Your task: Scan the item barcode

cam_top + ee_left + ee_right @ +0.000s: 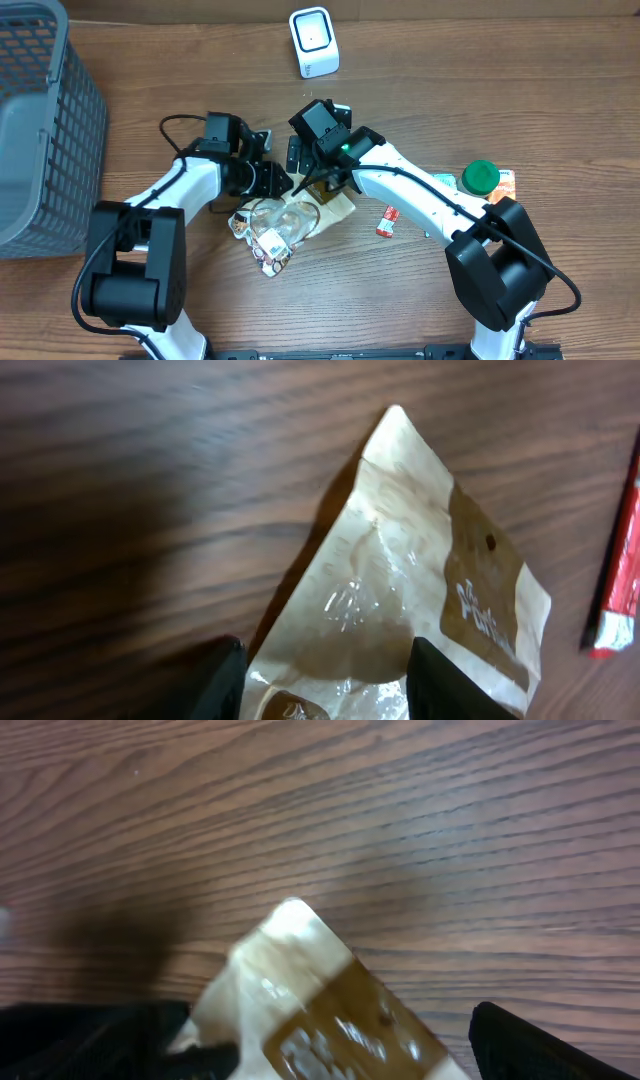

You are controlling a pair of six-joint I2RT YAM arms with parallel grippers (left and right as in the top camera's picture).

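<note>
The bag (285,225) lies on the table (450,100), well short of the scanner (313,42), on the robot's side of it. The left gripper (330,685) is over the bag's scanner-side end, one jaw at an edge of the film, the other over its face. I cannot tell whether the jaws actually pinch it. The right gripper (320,1050) stands wide open over the bag's brown corner and holds nothing. A red packet (388,221) lies apart from the bag, also well short of the scanner and off to its right.

The main risks, as I judge them:
- **Slip:** the film is glossy and crumpled, so an edge pinch could slip on the lift and drop the bag.
- **Collision:** both grippers crowd the same end and could knock each other.
- **Failed scan:** no barcode shows in any view, so the wrong face may reach the scanner. Wrinkles or glare could also spoil the read.
</note>
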